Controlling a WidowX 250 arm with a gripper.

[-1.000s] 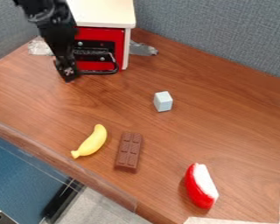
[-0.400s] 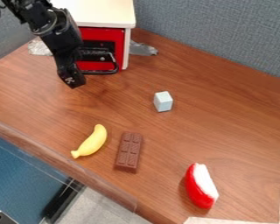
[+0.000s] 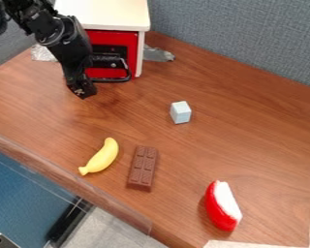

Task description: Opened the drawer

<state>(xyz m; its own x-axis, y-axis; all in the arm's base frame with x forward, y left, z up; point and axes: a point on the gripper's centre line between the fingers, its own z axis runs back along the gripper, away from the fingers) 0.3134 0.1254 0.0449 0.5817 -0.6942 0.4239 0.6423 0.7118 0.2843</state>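
Your gripper (image 3: 82,91) hangs low at the upper left of the camera view, tilted, in front of the left side of the cabinet (image 3: 109,13); you cannot tell from here whether it is wide or narrow, or whether it touches the table (image 3: 248,131). The drawer (image 3: 112,38) you are working on is the red front under the cabinet's pale top, with a black panel and a black handle (image 3: 128,71) across it. Your arm covers part of its left side, and you cannot tell how far out the drawer stands or whether the gripper touches the handle. Crumpled foil (image 3: 158,54) lies just beside the cabinet on the right. Down the table, well apart from your gripper, you have a pale cube (image 3: 180,112) near the middle, a yellow banana (image 3: 102,156) lower left, a brown chocolate bar (image 3: 143,168) near the banana, and a red and white piece (image 3: 223,206) lower right. A grey partition (image 3: 235,38) stands behind the table.
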